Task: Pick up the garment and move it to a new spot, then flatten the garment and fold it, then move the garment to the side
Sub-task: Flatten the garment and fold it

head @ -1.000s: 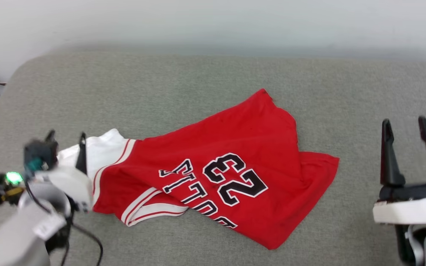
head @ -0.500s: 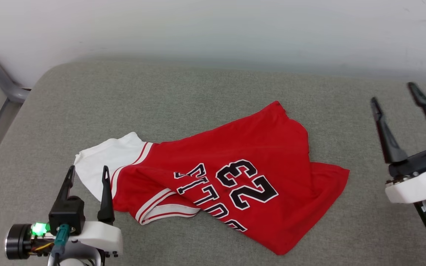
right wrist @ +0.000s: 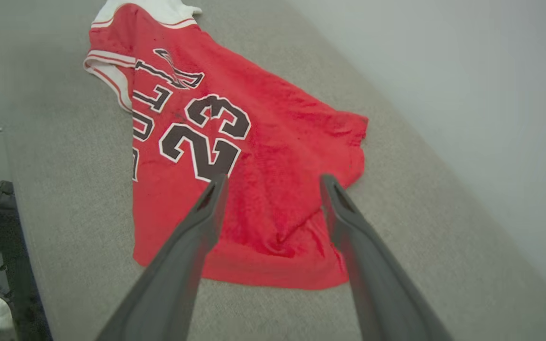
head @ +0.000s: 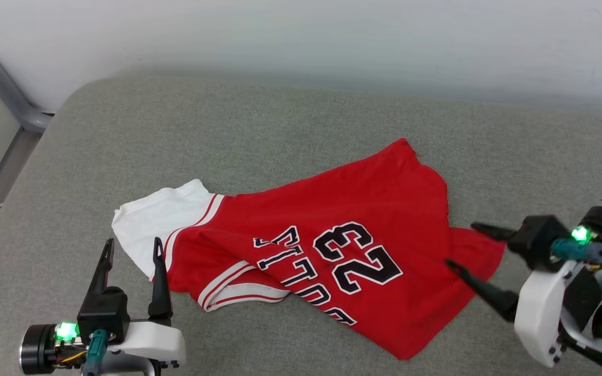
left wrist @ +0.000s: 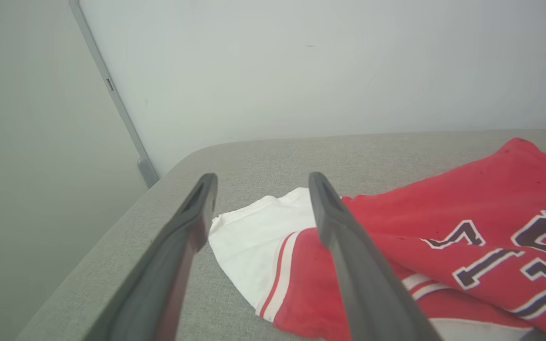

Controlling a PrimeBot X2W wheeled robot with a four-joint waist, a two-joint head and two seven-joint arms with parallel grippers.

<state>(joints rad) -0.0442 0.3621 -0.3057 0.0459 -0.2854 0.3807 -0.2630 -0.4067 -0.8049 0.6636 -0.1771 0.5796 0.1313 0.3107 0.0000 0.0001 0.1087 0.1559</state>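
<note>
Grey woven upholstery covers the bench point(head: 228, 130), set against a pale wall point(head: 301, 36), with the red garment point(head: 363, 198) lying rumpled near its middle.
A grey metal rail point(head: 8, 94) slants down at the robot's left. The garment's long axis runs side to side: white sleeve point(head: 160, 219) toward the left, red hem toward the right, one corner peaking toward the wall, the number 23 point(head: 358, 256) upside down in the head view. The left gripper point(head: 134, 241) stands wide just short of the sleeve. The right gripper point(head: 460, 244), equally wide, points leftward over the hem edge.
</note>
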